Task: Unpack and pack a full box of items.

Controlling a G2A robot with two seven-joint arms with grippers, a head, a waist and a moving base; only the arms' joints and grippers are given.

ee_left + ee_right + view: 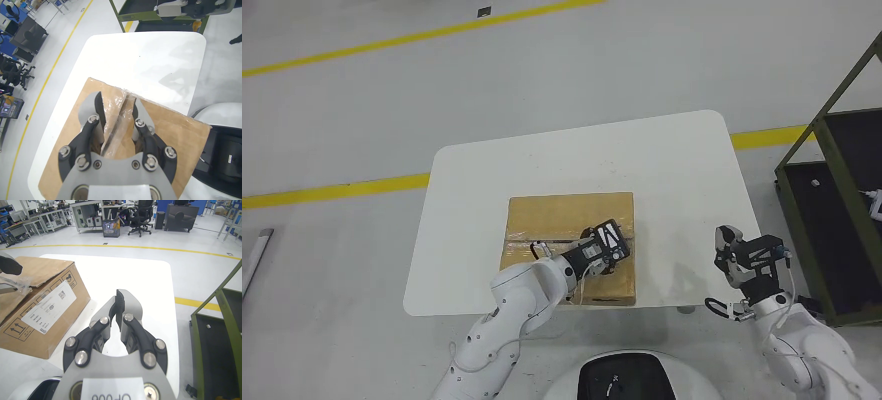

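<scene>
A: Where does the brown cardboard box sit?

B: On the white round-cornered table, at the edge nearest the robot. Its top flaps are down. Crinkled clear plastic tape runs along the seam, which has lifted slightly at one end. A white paper label is stuck on the side facing the right arm.

A: And the left gripper?

B: It is over the lid with its jaws apart, one finger on each side of the raised, taped seam. It cannot be told whether the pads touch the cardboard.

A: The right gripper?

B: It is off to the robot's right, above the table's corner and well apart from the box. Its ribbed pads are pressed together with nothing between them.

A: What else is around?

B: An olive-green metal cart with a dark shelf stands on the floor just beside the table's right edge. A yellow floor line passes behind the table, and a black office chair stands far off in the room.
</scene>
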